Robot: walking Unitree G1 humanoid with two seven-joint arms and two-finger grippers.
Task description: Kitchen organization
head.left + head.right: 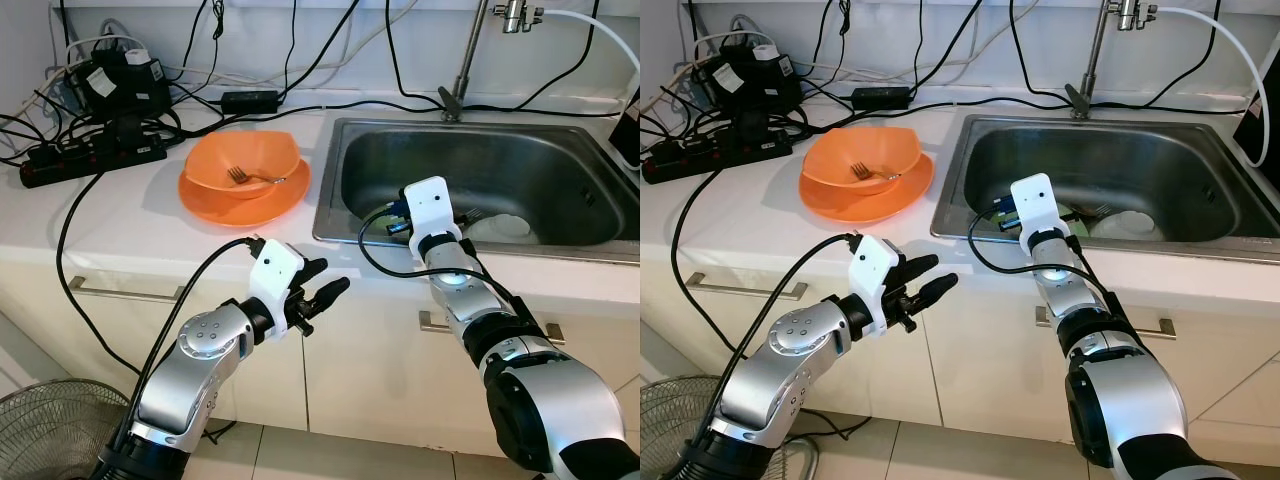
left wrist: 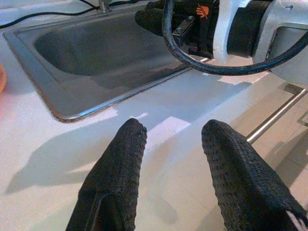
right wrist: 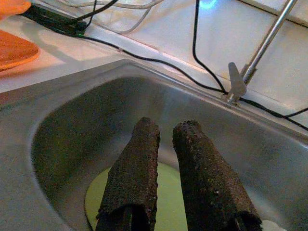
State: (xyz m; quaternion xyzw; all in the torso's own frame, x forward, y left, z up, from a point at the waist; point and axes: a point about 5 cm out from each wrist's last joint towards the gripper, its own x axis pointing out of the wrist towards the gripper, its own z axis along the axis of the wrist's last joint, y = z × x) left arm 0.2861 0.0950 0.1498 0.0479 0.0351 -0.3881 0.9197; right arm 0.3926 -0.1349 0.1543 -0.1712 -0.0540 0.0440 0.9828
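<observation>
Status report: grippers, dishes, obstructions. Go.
Left gripper open, empty, in front of the counter edge. Right gripper over the sink, nothing held. Green plate below it. Fork in orange bowl.

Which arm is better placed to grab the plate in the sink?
Right. The right gripper is already over the sink, well above the green plate; the left gripper hovers outside, before the counter edge.

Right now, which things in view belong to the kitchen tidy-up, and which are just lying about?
Belongs to the job:
- orange bowl on orange plate
- fork in the bowl
- pale green plate and white dish in the sink

Lying about:
- power strip
- black adapters
- cables
- floor fan
</observation>
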